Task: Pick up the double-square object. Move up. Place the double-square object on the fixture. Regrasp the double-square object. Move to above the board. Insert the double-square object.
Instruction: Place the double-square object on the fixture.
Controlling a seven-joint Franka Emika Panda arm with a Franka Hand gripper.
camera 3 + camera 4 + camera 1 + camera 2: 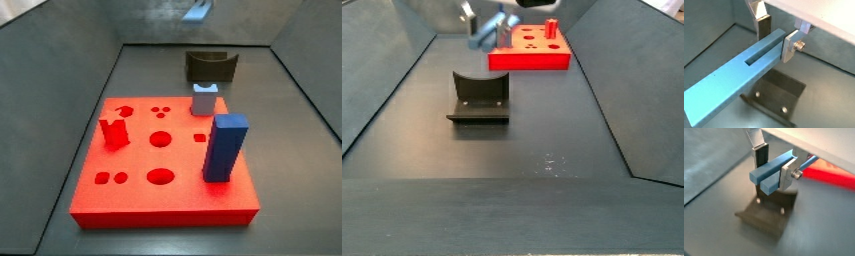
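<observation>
My gripper (776,45) is shut on the double-square object (737,82), a slim grey-blue bar with a slot in its face. The bar sticks out sideways from between the silver fingers (789,47), and it shows end-on in a wrist view (767,175). I hold it in the air above the fixture (777,97), the dark notched block on the floor, also seen in a wrist view (767,215). In a side view the gripper (496,22) hangs high behind the fixture (478,97). The red board (174,200) lies apart from it.
On the board stand a tall bright-blue block (225,148), a short pale peg (203,100) and a red piece (114,132). The fixture (210,67) sits behind the board. Sloping grey walls enclose the dark floor.
</observation>
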